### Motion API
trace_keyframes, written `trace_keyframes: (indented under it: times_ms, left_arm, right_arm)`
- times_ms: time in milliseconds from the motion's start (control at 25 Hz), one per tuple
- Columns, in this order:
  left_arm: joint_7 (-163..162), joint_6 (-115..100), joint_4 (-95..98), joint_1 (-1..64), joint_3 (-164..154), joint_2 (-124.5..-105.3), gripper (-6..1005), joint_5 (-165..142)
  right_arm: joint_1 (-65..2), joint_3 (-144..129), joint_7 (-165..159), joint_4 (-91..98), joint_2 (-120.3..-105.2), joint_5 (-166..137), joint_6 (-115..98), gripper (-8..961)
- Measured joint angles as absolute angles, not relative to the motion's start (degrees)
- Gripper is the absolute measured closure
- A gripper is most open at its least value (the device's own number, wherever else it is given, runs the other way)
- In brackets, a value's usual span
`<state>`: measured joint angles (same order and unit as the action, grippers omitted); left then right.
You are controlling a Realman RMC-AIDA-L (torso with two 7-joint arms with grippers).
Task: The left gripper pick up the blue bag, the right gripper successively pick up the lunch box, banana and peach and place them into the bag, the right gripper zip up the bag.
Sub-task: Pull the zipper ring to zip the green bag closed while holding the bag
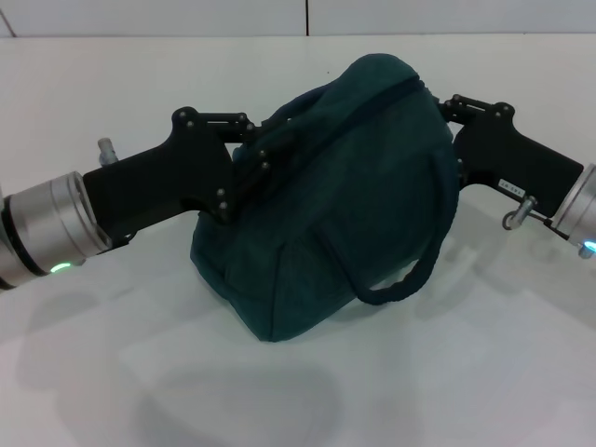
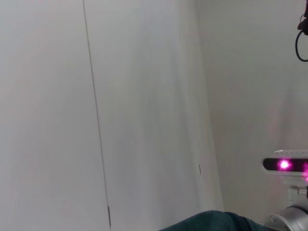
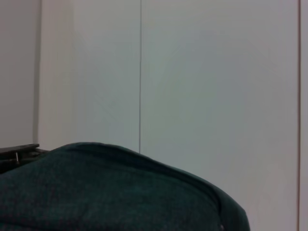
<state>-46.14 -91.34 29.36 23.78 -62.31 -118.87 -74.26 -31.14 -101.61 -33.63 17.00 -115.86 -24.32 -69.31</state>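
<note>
Now the bag (image 1: 335, 205) is seen on the white tabletop (image 1: 112, 372), bulging and rounded, held between both arms. The left hand (image 1: 250, 158) is pressed into the bag's left upper end, where a rolled handle is bunched; its fingers appear closed on fabric or handle there, though the exact hold is partly hidden. The right hand (image 1: 449, 112) is set against the bag's upper right end, at the end of the dark zipper line that runs over the crest. Whether its fingers are shut on the pull cannot be told, since the tips are hidden behind the fabric. The second handle hangs loose over the front. No lunch box, banana or peach is visible outside, so they are judged to be inside, and the zipping is judged to be at or near its finish.

For this step to be done well, the bag should be kept taut by the left hand while the pull is drawn along the zipper line, not across it. The lift should be kept low so the contents are not tipped. Snagging of fabric under the slider is the likely fault, so tension should be even.

In both wrist views a teal edge of the bag and pale wall panels are shown.
</note>
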Motion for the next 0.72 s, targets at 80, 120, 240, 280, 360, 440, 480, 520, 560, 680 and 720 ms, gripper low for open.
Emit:
trace_keyframes:
  times_ms: [80,120,240,280,360,440,480,520,560,680,720]
  left_arm:
    - [-46.14,-91.33,29.36,23.76,-62.31,-118.90,892,-74.26]
    - [-46.14,-91.34,29.36,23.70,-62.31,-119.02,891,-74.26]
    - [-46.14,-91.34,29.33,23.68,-62.31,-119.06,889,-74.26]
    - [-46.14,-91.34,29.29,23.69,-62.31,-119.08,889,-74.26]
    - [-46.14,-91.35,29.19,23.73,-62.31,-119.12,888,-74.26]
    - [-46.14,-91.34,29.12,23.80,-62.31,-119.18,887,-74.26]
    - [-46.14,-91.34,29.06,23.83,-62.31,-119.21,886,-74.26]
    - [-46.14,-91.33,29.01,23.84,-62.32,-119.23,886,-74.26]
    - [-46.14,-91.33,28.98,23.85,-62.31,-119.24,885,-74.26]
    - [-46.14,-91.31,28.92,23.85,-62.32,-119.34,883,-74.22]
    - [-46.15,-91.31,28.92,23.86,-62.32,-119.37,883,-74.21]
  right_arm:
    - [-30.96,-101.65,-33.56,17.02,-115.90,-24.35,-69.39,585]
    - [-30.85,-101.65,-33.55,17.03,-115.91,-24.35,-69.38,598]
    - [-30.70,-101.65,-33.53,17.04,-115.92,-24.35,-69.36,683]
    - [-30.65,-101.63,-33.53,17.05,-115.92,-24.35,-69.36,720]
    - [-30.48,-101.50,-33.51,16.98,-115.92,-24.30,-69.37,792]
    - [-29.99,-101.11,-33.45,16.94,-115.92,-24.05,-69.26,849]
    - [-29.67,-100.73,-33.43,16.94,-115.93,-23.91,-69.14,868]
    - [-29.47,-100.36,-33.42,16.91,-115.92,-23.82,-69.07,888]
    - [-29.33,-99.79,-33.41,16.76,-115.92,-23.80,-69.06,907]
    - [-28.60,-97.81,-33.37,16.33,-115.92,-23.76,-68.89,929]
    - [-28.28,-97.42,-33.37,16.24,-115.92,-23.76,-68.78,930]
